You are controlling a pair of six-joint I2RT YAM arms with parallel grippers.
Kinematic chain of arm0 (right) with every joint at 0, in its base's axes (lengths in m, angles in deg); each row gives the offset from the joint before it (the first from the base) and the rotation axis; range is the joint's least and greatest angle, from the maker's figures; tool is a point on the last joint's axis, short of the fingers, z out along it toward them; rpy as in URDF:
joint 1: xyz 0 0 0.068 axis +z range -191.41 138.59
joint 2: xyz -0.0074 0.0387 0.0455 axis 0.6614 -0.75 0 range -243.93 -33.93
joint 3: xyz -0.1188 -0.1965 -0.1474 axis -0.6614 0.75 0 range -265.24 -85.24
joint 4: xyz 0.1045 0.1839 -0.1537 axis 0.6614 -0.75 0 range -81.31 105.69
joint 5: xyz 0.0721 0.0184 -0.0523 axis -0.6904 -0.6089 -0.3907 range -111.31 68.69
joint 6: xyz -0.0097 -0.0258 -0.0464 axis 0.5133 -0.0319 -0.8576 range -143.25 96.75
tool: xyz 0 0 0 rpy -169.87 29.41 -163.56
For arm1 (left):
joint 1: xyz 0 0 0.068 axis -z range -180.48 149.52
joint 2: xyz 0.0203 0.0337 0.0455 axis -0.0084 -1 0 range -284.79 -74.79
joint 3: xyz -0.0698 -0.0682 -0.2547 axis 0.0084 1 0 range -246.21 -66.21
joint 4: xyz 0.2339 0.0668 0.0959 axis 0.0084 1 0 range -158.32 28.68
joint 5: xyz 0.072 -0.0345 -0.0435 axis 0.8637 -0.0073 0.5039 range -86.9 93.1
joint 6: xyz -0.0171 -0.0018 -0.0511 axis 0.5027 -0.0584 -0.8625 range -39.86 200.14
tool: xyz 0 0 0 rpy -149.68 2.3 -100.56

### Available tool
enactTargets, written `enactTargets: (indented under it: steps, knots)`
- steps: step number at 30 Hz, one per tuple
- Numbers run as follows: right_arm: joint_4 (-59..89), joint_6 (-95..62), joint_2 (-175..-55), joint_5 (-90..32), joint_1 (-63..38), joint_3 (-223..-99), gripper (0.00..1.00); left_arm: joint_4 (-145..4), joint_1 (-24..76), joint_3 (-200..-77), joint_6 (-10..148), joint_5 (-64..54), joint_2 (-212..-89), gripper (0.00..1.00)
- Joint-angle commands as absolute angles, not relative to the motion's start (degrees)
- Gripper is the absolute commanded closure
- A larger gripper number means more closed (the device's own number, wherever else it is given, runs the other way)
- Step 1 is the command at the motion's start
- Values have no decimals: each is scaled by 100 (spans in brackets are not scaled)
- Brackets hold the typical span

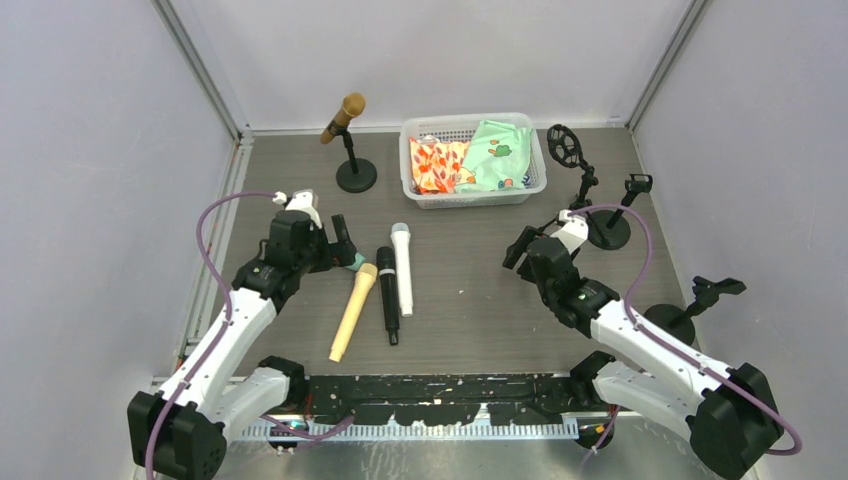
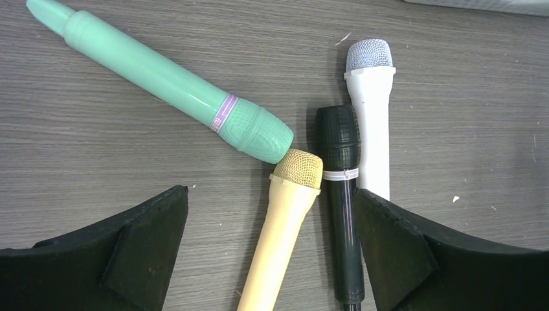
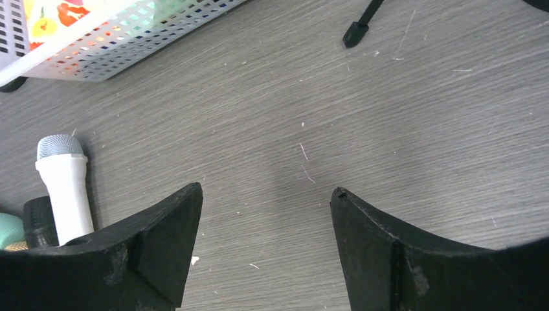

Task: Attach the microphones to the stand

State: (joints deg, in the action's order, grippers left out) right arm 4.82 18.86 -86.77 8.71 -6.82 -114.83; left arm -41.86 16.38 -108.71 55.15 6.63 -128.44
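Four microphones lie on the desk (image 1: 480, 300). We see the mint green microphone (image 2: 175, 87) lying aslant, its head touching the head of the pale yellow microphone (image 2: 288, 207), with the black microphone (image 2: 340, 194) just beside that and the white microphone (image 2: 370, 116) alongside the black. The fifth, the brown-gold microphone (image 1: 343, 115), sits tilted in the stand (image 1: 355, 172) at the back left. Our left jaws hang spread wide over the cluster, gripping nothing. Our right jaws stand parted above bare desk, holding nothing.
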Motion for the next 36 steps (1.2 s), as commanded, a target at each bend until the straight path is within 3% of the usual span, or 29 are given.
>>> enactTargets:
  steps: [1,27,36]
  knots:
    - [507,2177,-8580,906,-739,-11404,23,-4407,1630,-10872,5526,506,-12781,0]
    - [12,2279,-8473,2002,-1682,-11689,24,-4132,1630,-11096,5571,401,-13048,0]
    - [-10,1589,-8699,1932,-2393,-12479,24,-4068,1630,-11130,5590,425,-13025,0]
